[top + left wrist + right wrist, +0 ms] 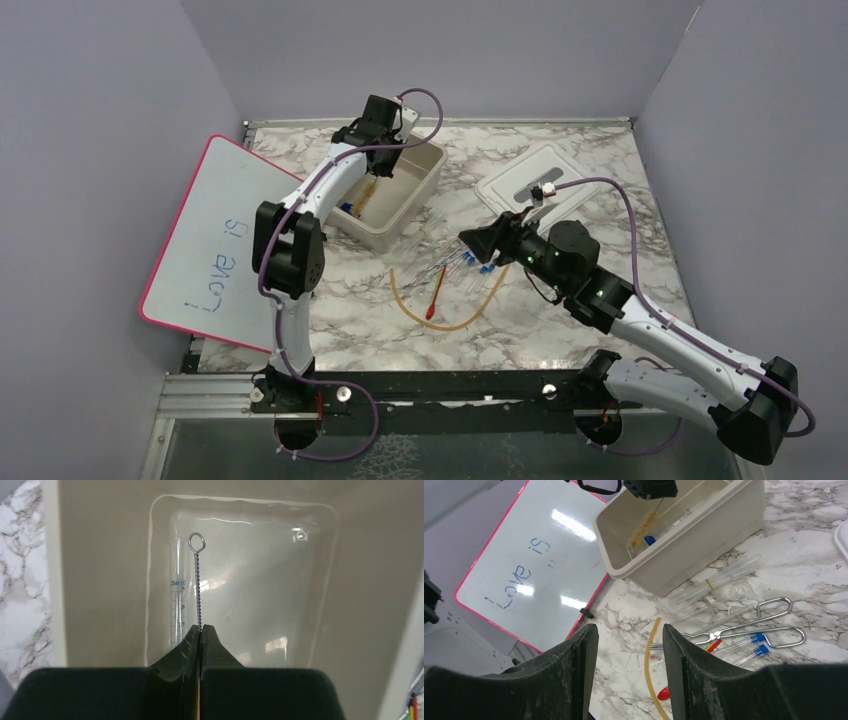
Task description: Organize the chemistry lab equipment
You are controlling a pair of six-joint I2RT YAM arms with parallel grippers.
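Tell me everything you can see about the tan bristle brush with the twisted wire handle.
The tan bristle brush has a fuzzy tan head on a thin twisted metal wire stem ending in a small loop. The left end effector is shut on the stem, holding the brush down into the beige rectangular plastic tub. The bristle end hangs slanted; whether it touches the tub's floor or the clear graduated tube lying there is unclear.
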